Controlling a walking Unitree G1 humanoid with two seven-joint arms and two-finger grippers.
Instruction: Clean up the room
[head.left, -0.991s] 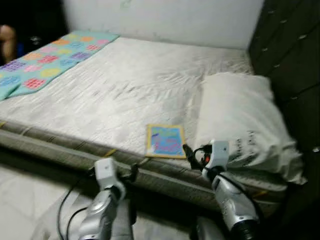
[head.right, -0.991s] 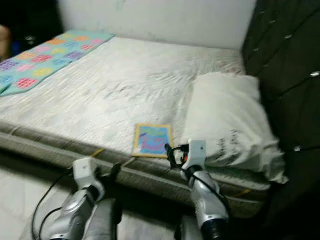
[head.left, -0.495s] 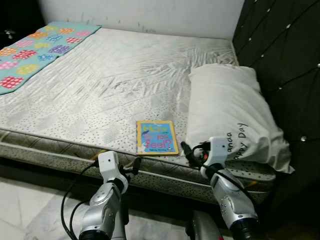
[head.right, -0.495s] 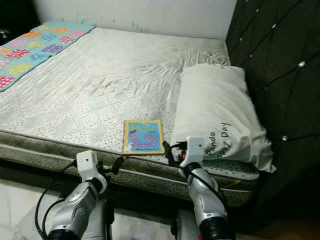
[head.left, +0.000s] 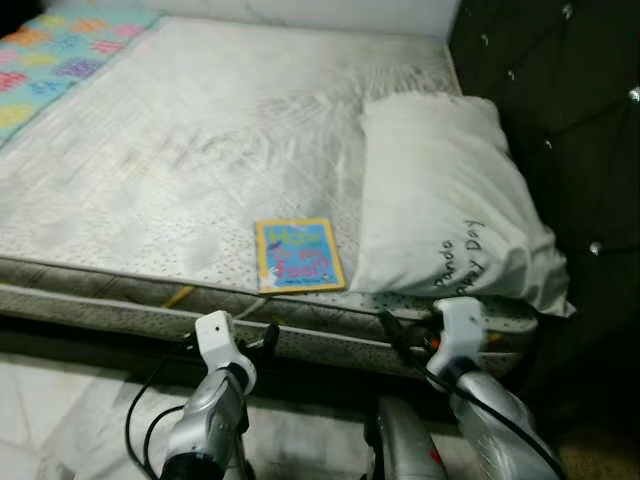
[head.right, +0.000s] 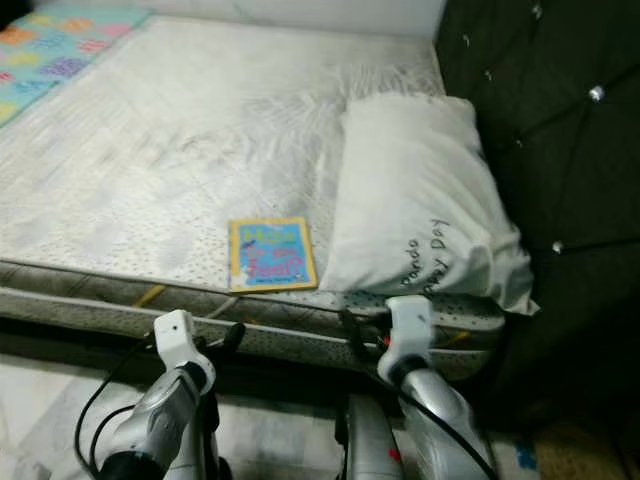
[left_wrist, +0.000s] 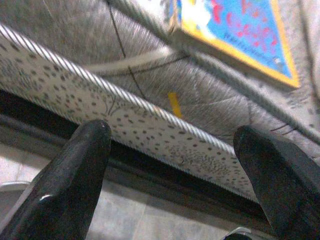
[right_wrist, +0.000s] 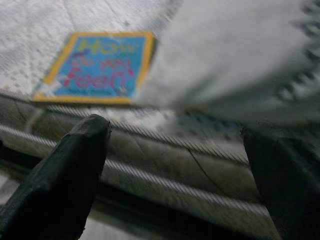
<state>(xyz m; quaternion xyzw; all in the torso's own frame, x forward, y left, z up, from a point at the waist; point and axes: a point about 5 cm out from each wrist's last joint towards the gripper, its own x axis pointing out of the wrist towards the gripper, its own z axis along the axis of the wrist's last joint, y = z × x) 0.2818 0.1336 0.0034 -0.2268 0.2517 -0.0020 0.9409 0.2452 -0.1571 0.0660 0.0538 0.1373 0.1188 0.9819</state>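
From where I stand, the tidying has barely started. A thin picture book with a yellow border and a blue cover (head.left: 298, 255) lies flat on the bare white quilted mattress (head.left: 190, 160), close to the mattress's near edge and just beside the lower corner of the big white pillow with black handwriting on it (head.left: 445, 205). It looks like the one stray item on the mattress, so I take it to be what needs collecting. Nothing has hold of it yet.

Both arms are raised in front of the mattress's near edge, below the book. The left gripper (left_wrist: 175, 165) has its black fingers (left_wrist: 80, 170) spread wide with nothing between them, pointing at the spotted side panel of the mattress with the book's corner above. The right gripper (right_wrist: 175, 165) is likewise spread wide and empty, facing the book and the pillow's underside.

At the far corner of the mattress, well away from the book, lies a turquoise blanket with coloured patches (head.left: 55, 55). Beside the pillow stands a dark tufted headboard (head.left: 560, 120).

What is left, I judge, is everything: reach over, grasp the book, carry it away.
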